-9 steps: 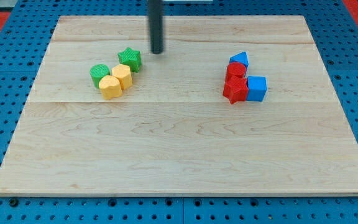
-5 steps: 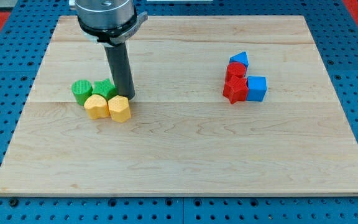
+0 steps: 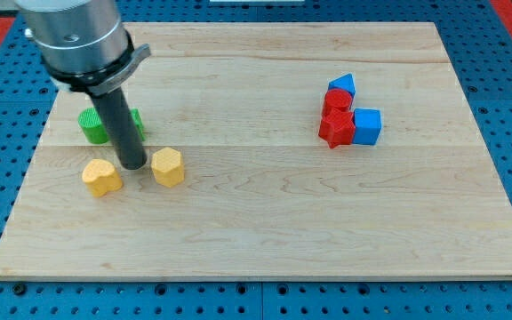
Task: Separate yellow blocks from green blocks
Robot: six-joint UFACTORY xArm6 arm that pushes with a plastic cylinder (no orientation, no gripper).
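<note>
My tip (image 3: 133, 165) (a bare rod, no tool) between two yellow blocks (image 3: 102, 178) (image 3: 167, 166), green blocks (image 3: 92, 125) perhaps behind.

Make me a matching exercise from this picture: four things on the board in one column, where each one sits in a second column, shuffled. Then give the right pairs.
Things
1. my tip
2. green cylinder
3. blue cube
4. red star block

Places
A. touching the left side of the blue cube
B. between the two yellow blocks
C. at the right end of the cluster on the view's right
D. toward the view's top from the left yellow block

Pairs: 1-B, 2-D, 3-C, 4-A
</note>
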